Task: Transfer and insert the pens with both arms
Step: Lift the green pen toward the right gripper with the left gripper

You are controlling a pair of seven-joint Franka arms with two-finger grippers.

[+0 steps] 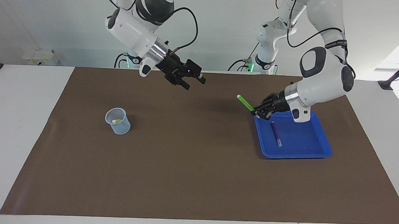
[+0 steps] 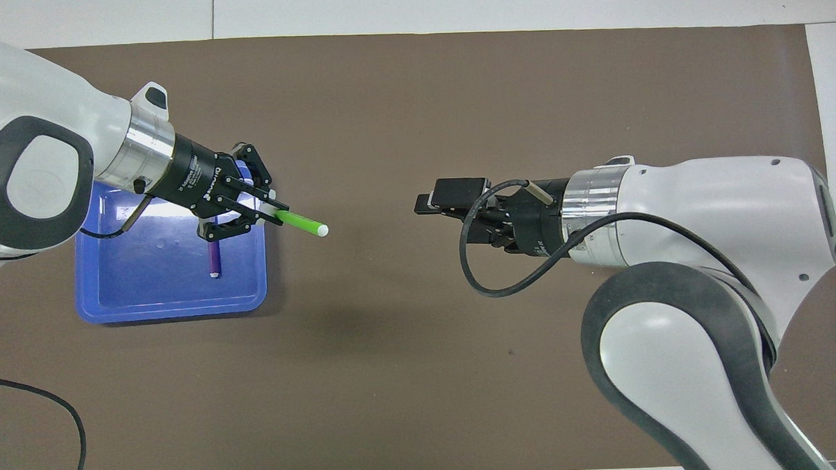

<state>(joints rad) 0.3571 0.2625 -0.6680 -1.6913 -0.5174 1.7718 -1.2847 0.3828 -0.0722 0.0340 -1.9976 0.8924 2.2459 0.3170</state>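
Holding the slim green marker pen [image 1: 245, 103] level, your left gripper [image 1: 259, 112] is clenched on its end so its pale tip points at the right gripper [image 1: 194, 81]. That one waits over the brown mat [image 1: 196, 179] with jaws spread to receive it.

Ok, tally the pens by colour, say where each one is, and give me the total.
Green slim marker pen: 1, held over the brown mat by the left gripper, its fingers shut on it.
Purple slim marker pen: 1, lying in the blue plastic tray.
Total: 2
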